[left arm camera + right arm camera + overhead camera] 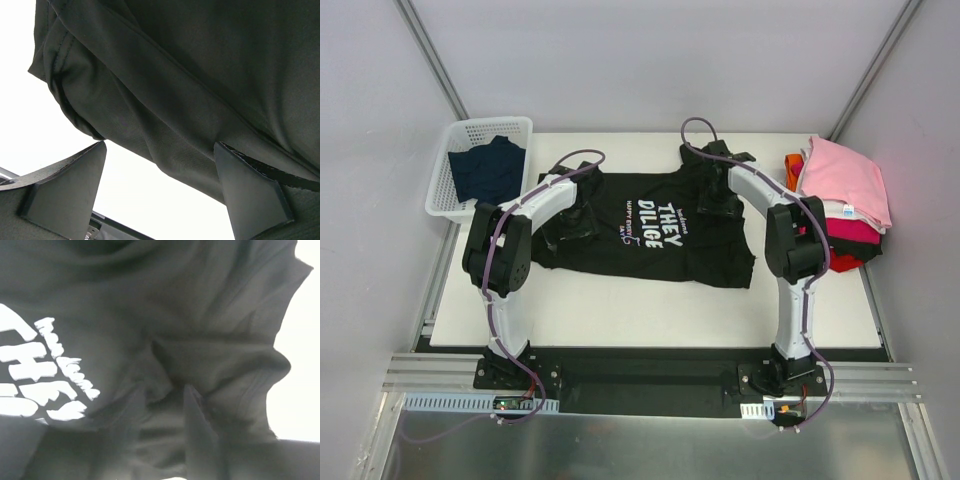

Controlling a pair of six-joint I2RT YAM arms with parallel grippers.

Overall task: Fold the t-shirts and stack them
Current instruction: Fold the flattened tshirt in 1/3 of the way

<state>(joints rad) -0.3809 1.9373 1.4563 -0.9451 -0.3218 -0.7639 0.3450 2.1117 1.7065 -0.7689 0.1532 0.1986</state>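
A black t-shirt (650, 235) with white lettering lies spread on the white table, chest up and still rumpled. My left gripper (578, 215) is at its left side. In the left wrist view that gripper (160, 145) stands wide open, the shirt's folded dark edge (165, 100) just beyond the fingertips and nothing gripped. My right gripper (720, 200) rests on the shirt's far right part. Seen from the right wrist, its fingers (164, 387) are apart over bunched black cloth (215, 330), beside the white print (45, 370).
A white basket (445, 170) at the back left holds a dark navy tee (488, 168). At the right edge sits a stack of folded tees, pink (840, 175) on top, then white, magenta and red, with orange (792, 165) behind. Grey walls enclose the table.
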